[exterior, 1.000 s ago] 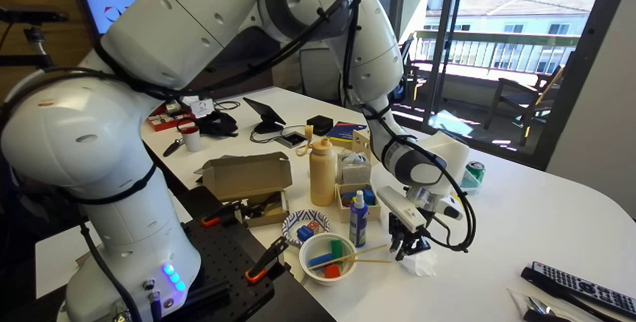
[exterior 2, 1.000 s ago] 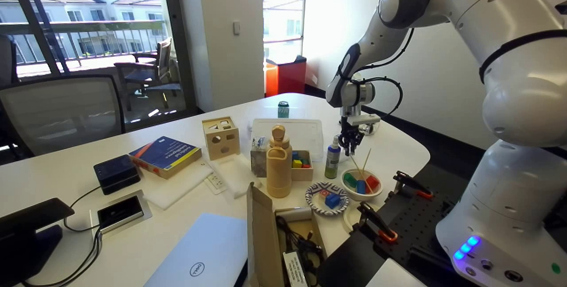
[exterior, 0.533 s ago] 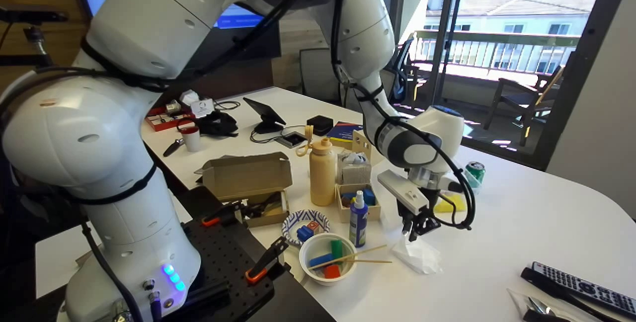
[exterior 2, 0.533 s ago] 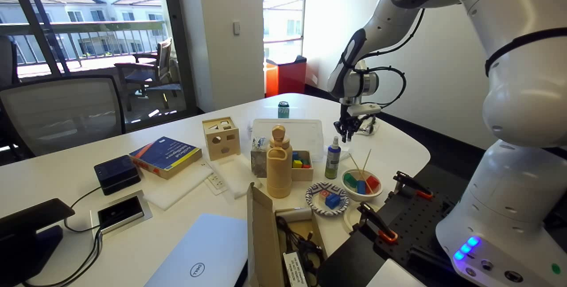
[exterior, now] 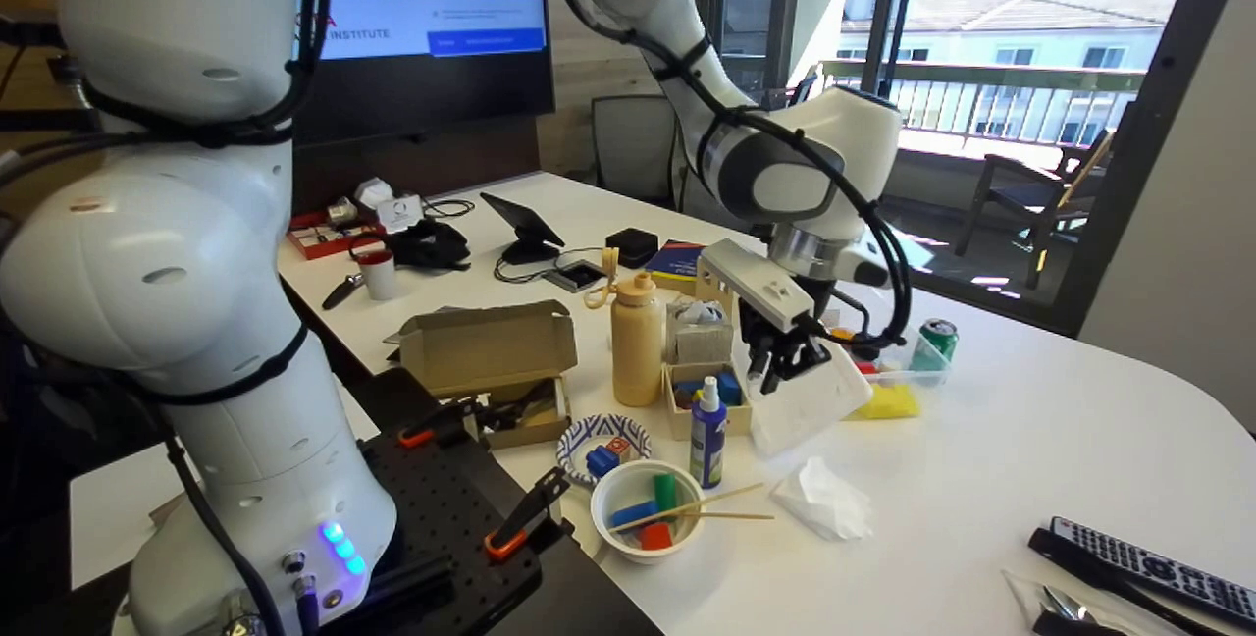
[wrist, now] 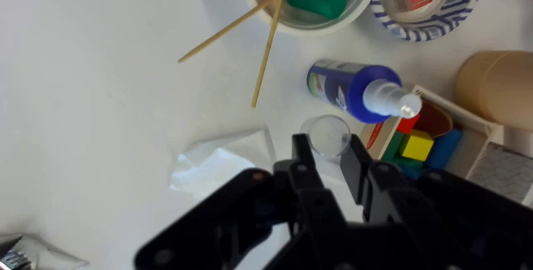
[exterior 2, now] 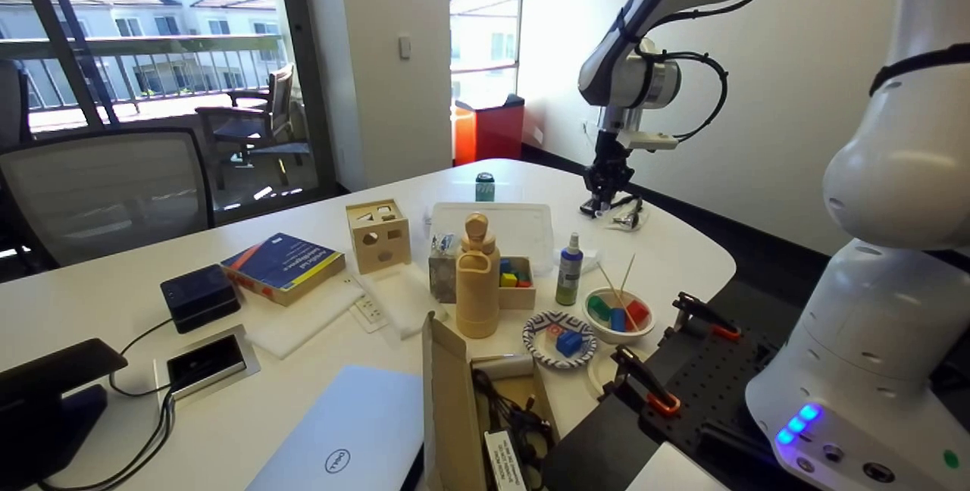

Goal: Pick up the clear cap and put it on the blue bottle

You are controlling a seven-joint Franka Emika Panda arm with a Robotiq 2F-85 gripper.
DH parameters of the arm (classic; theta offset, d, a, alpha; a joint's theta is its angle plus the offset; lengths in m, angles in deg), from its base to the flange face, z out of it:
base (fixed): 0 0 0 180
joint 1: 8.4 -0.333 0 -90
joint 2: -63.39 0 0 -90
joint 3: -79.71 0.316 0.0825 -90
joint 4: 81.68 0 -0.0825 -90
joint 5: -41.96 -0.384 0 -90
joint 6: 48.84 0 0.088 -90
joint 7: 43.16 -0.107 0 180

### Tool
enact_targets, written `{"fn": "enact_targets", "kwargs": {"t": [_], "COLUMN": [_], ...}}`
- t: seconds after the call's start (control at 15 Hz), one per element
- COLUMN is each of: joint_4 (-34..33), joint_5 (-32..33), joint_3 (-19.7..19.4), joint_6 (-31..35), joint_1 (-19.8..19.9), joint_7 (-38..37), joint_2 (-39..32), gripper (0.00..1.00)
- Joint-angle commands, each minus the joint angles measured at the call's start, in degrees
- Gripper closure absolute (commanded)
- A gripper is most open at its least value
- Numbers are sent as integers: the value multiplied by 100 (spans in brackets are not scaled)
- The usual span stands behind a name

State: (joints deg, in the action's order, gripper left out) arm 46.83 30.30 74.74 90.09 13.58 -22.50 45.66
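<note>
The blue bottle [exterior: 707, 440] stands upright with a white nozzle on top. It also shows in an exterior view [exterior 2: 569, 275] and in the wrist view [wrist: 343, 84]. The clear cap [wrist: 330, 136] is a round, see-through piece between my fingertips in the wrist view, with its circular end facing the camera. My gripper [wrist: 325, 147] is shut on it from both sides. In both exterior views the gripper [exterior: 762, 381], also [exterior 2: 602, 205], hangs in the air, higher than the bottle's top in the picture and apart from it. The cap is hard to make out there.
A white bowl [exterior: 601, 523] with blocks and two sticks, a patterned plate [exterior: 569, 454], a wooden block box [exterior: 743, 420] and a tan flask [exterior: 638, 346] stand around the bottle. Crumpled white paper [exterior: 824, 501] and a clear lid [exterior: 810, 405] lie on the table.
My gripper has risen from low over the white paper to well above the table, moving away from the paper. The bottle, bowl and plate have not moved.
</note>
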Motion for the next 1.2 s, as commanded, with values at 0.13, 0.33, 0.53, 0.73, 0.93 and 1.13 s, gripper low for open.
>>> {"fn": "enact_targets", "kwargs": {"t": [0.13,0.33,0.53,0.73,0.93,1.13], "joint_4": [1370,1516,1431,1305,1188,1036], "joint_5": [-534,-569,-436,-318,-237,-101], "joint_3": [-29,-101,-169,-211,-169,-149], "joint_6": [-318,-156,-22,200,367,403], "joint_1": [-308,-562,-736,-838,-892,-923], "joint_7": [700,629,454,336,275,159], "joint_2": [1496,1612,1489,1225,906,625], "gripper": [94,94,94,94,94,94]}}
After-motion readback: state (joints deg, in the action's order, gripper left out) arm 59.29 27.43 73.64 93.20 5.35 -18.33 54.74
